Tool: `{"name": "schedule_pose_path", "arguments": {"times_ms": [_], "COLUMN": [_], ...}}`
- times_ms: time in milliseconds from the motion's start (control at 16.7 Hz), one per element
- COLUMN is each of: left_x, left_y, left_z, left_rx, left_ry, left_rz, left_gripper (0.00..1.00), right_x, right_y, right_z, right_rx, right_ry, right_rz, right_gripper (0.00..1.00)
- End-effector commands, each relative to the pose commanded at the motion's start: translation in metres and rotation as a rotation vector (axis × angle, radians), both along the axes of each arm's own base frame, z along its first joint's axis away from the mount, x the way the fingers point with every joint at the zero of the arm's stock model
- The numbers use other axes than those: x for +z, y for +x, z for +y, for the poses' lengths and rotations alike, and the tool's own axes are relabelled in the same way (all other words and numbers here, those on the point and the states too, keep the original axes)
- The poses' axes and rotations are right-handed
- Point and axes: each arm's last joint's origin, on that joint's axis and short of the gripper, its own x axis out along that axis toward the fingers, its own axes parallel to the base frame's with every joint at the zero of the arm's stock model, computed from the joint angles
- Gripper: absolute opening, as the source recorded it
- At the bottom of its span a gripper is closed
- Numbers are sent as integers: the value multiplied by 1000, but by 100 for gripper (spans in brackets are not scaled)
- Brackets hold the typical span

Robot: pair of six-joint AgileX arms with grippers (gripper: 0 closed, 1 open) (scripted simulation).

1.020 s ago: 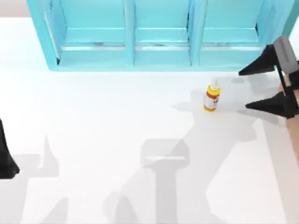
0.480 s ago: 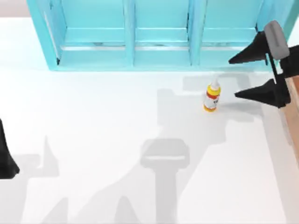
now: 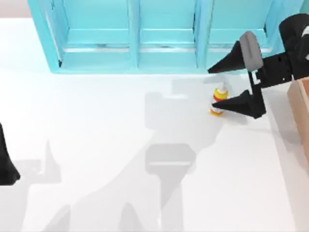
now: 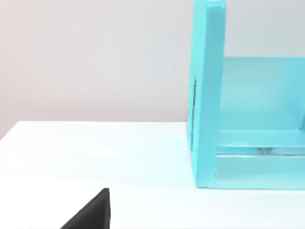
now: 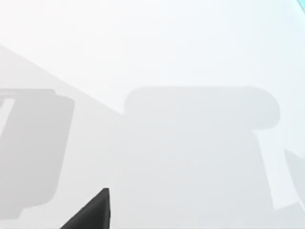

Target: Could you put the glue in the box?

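The glue [image 3: 217, 97], a small yellow bottle with a red band and a white nozzle, stands upright on the white table just in front of the cyan shelf's right end. My right gripper [image 3: 212, 87] is open and points left. In the top view its fingertips lie either side of the nozzle, and the nearer finger [image 3: 239, 103] covers part of the bottle's body. I cannot tell whether it touches. The tan box [image 3: 301, 104] shows at the table's right edge, in front of the right arm. My left gripper [image 3: 6, 164] is parked at the left edge.
The big cyan shelf [image 3: 164, 34] runs along the back of the table, and its end wall [image 4: 208, 95] shows in the left wrist view. Arm shadows fall across the white table [image 3: 96, 125]. A dark fingertip [image 5: 90, 214] shows in the right wrist view.
My right gripper has swept left from the right edge to the glue, staying open. The bottle and the left arm have not moved.
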Motion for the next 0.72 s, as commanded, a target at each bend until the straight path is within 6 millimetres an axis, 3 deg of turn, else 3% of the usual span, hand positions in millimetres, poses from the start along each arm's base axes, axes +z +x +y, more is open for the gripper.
{"name": "schedule_pose_path", "arguments": {"times_ms": [300,600,720], "left_x": [0,0,0], "left_y": [0,0,0], "left_z": [0,0,0], "left_rx": [0,0,0], "left_ry": [0,0,0], "left_rz": [0,0,0], "left_gripper": [100,100,100], "right_x": [-46,-52,-52], "right_y": [1,1,1], "right_z": [7,6,6], "right_rx": [-2,-3,-3], "right_ry": [3,4,4], "right_rz": [0,1,1], "right_gripper": [100,100,85]}}
